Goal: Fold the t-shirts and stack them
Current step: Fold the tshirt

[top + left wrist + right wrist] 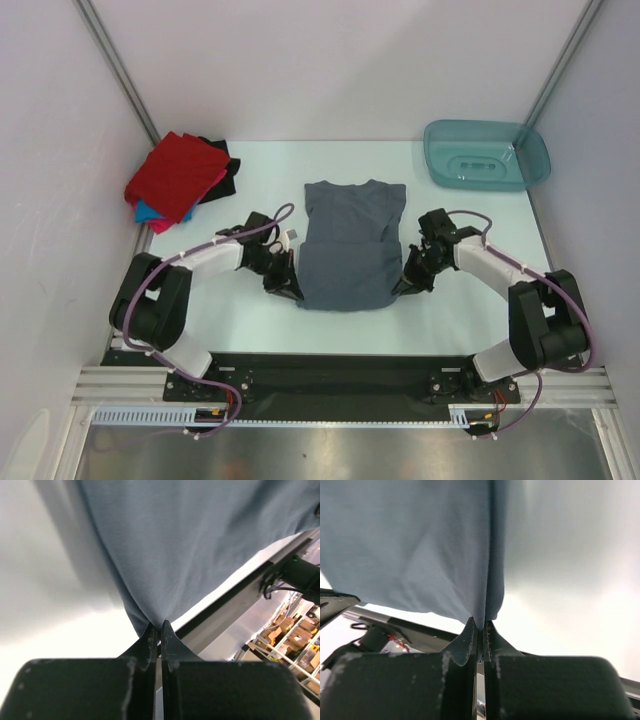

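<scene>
A slate grey-blue t-shirt [348,245] lies flat in the middle of the table, sleeves folded in, collar toward the back. My left gripper [292,290] is shut on its near left corner, and the cloth [200,545] bunches into the pinched tips [160,628]. At the near right corner my right gripper [404,283] is shut on a fold of the same shirt [420,550], gathered between the tips [481,626]. A stack of t-shirts [180,178] sits at the back left, red on top, with bright blue, pink and black edges showing.
A teal plastic tub [486,154] stands at the back right corner. White walls close in the table on three sides. The black base rail [330,380] runs along the near edge, behind both arms.
</scene>
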`<move>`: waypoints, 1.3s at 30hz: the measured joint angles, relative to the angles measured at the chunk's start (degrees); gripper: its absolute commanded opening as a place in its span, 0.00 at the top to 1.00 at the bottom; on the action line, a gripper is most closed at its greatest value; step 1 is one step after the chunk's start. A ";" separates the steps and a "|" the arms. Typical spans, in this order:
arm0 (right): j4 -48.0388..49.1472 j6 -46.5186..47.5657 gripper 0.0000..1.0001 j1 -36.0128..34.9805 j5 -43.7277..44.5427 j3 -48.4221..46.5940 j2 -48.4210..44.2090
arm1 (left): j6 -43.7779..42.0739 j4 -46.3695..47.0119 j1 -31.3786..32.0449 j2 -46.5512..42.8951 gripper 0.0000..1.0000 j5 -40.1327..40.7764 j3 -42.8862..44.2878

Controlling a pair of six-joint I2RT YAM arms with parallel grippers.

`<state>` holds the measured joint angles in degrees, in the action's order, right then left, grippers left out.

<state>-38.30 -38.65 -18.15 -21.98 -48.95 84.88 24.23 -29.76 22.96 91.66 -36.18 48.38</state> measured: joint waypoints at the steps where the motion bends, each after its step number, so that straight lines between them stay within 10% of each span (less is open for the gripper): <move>1: -0.68 0.15 1.00 0.00 0.00 -1.01 -0.39 | -0.33 -1.31 0.00 -0.35 1.00 -0.04 1.25; 17: -8.96 3.30 1.00 1.09 -0.17 -20.11 0.85 | -2.45 -14.82 0.00 -0.33 1.00 1.62 17.92; 39: -11.96 9.81 1.00 8.55 -3.74 -52.24 29.79 | -2.62 -19.06 -4.90 28.96 0.99 5.81 59.23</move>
<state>-50.26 -28.84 -9.61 -25.71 -101.19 114.67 21.61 -48.82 18.06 120.62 -30.37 107.61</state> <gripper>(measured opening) 0.033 0.014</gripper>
